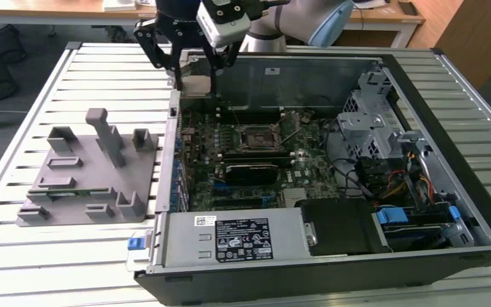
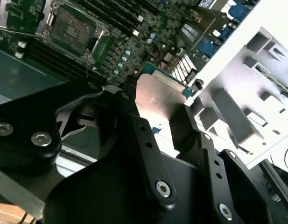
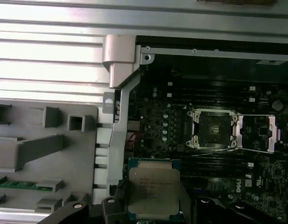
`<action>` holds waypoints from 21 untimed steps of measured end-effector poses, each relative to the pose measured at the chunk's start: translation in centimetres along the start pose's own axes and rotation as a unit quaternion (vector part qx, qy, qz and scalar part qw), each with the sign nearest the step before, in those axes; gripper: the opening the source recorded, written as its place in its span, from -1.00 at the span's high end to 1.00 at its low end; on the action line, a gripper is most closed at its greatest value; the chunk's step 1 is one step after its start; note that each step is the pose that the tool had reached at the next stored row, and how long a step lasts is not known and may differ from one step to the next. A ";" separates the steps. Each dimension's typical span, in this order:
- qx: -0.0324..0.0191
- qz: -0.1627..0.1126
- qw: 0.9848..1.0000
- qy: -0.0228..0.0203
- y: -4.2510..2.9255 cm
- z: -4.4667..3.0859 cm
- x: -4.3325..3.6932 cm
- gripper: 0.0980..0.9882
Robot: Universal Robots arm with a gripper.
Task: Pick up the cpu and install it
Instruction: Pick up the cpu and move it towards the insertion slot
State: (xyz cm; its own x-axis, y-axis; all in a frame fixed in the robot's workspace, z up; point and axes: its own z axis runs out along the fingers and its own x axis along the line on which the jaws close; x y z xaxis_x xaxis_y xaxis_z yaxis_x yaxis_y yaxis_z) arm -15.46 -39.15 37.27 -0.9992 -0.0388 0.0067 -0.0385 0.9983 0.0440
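The cpu lid is bare metal, satin-shiny with a soft glare, and its rim looks like green board material. The gripper looks like matt black metal with bright steel screws. The fixture is dull grey plastic, no shine at all. The table is smooth pale ribbed metal, a bit glossy. The case is matt black outside and raw grey sheet metal inside. The socket has a shiny metal frame.

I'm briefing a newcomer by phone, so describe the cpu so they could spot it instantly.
Find the open computer case; the gripper hangs over its wall nearest the grey fixture. Between its fingers sits the cpu, a flat shiny silver square, unlike the dark empty socket.
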 end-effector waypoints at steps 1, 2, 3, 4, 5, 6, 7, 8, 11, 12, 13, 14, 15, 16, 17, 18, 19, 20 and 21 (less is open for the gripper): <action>0.000 0.000 1.000 0.000 0.03 0.02 -0.29 0.03; 0.000 0.000 1.000 0.000 0.06 0.05 -0.65 0.03; 0.000 0.000 1.000 0.000 0.08 0.09 -1.03 0.03; 0.000 0.000 1.000 0.000 0.10 0.12 -1.43 0.03; 0.000 0.000 1.000 0.000 0.13 0.16 -1.82 0.03; 0.000 0.000 1.000 0.000 0.14 0.20 -2.26 0.03; 0.000 0.000 1.000 0.000 0.16 0.23 -2.72 0.03; 0.000 0.000 1.000 0.000 0.18 0.26 -3.16 0.03; 0.000 0.000 1.000 0.000 0.22 0.37 -4.55 0.03; 0.000 0.000 1.000 0.000 0.22 0.41 -4.99 0.03; 0.000 0.000 1.000 0.000 0.21 0.44 -5.43 0.03; 0.000 0.000 1.000 0.000 0.22 0.48 -5.81 0.03; 0.000 0.000 1.000 0.000 0.25 0.52 -6.13 0.03; 0.000 0.000 1.000 0.000 0.30 0.55 -6.38 0.03; 0.000 0.000 1.000 0.000 0.35 0.56 -6.61 0.03; 0.000 0.000 1.000 0.000 0.39 0.58 -6.83 0.03; 0.000 0.000 1.000 -0.001 0.43 0.60 -7.07 0.03; 0.000 0.000 1.000 -0.001 0.47 0.62 -7.32 0.03; 0.000 0.000 1.000 -0.001 0.50 0.63 -7.59 0.03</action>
State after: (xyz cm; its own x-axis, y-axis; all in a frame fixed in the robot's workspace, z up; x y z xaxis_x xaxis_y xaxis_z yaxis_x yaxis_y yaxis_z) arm -7.90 -38.33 36.61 -0.9992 -0.0388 0.0047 -0.0385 0.9983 0.0439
